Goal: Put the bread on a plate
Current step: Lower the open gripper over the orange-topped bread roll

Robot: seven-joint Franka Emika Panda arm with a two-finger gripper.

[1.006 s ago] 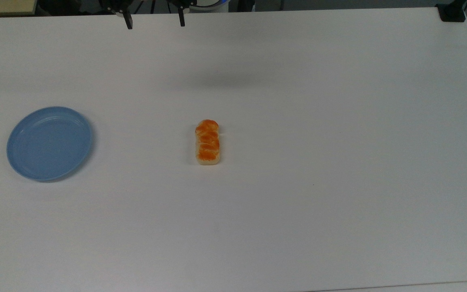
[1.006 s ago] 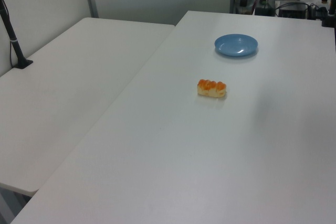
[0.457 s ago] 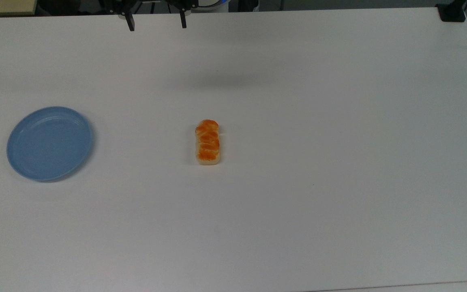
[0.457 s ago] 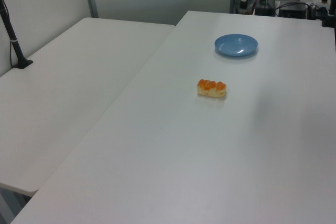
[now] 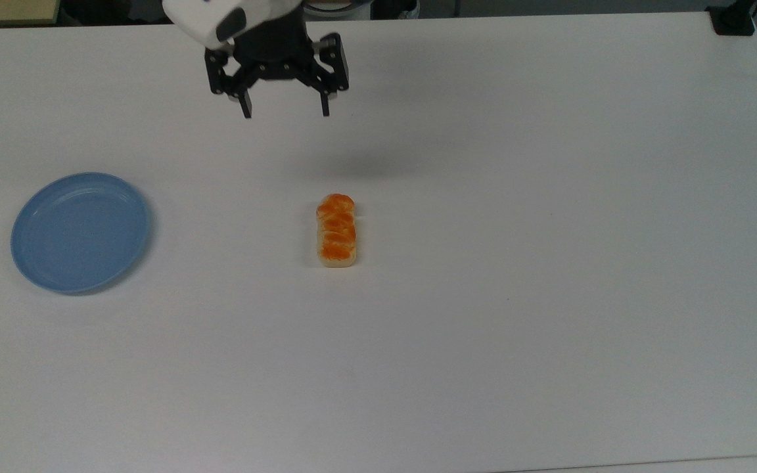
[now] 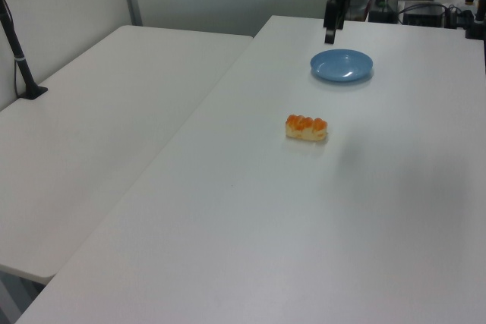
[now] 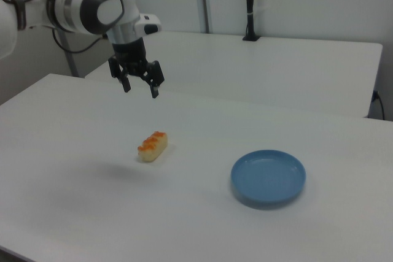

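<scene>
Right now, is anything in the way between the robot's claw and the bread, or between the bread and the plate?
Nothing visible is in the way. The open end effector hangs above bare white table, apart from the bread. Bare tabletop lies between the bread and the blue plate, which has nothing on it.

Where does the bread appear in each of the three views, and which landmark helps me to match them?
Top view: the bread lies near the centre.
Left view: right of centre, upper half.
Right view: left of centre.
Shared landmark: the blue plate, apart from it.
</scene>
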